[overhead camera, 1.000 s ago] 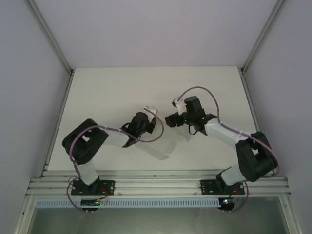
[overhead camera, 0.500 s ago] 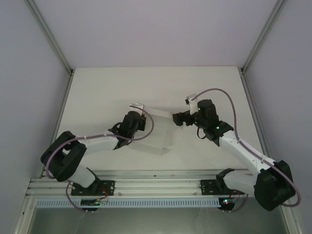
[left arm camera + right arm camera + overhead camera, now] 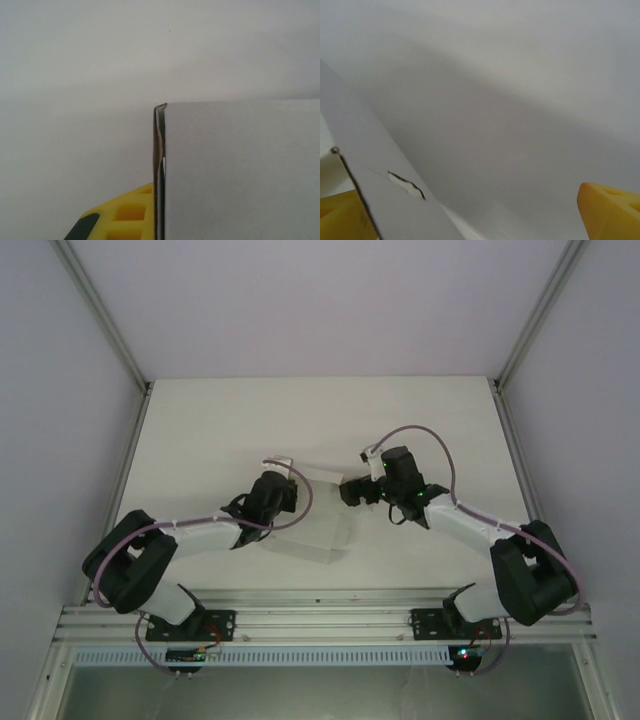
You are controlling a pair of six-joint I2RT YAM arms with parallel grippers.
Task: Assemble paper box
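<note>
At paper box [image 3: 322, 528] — right pincer [image 3: 349, 490] agape

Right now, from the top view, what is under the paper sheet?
White table shows all round the sheet, which the left gripper pinches at one edge. The patch directly beneath is covered, so I can't tell what lies there.

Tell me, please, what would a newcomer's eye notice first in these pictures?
The two arms meet over the middle of the table, with the paper box, for now a thin white sheet, between them. The left gripper is shut on one edge of the sheet. The right gripper stands wide open at the other side, and the sheet passes close beside one of its yellow fingers.
</note>
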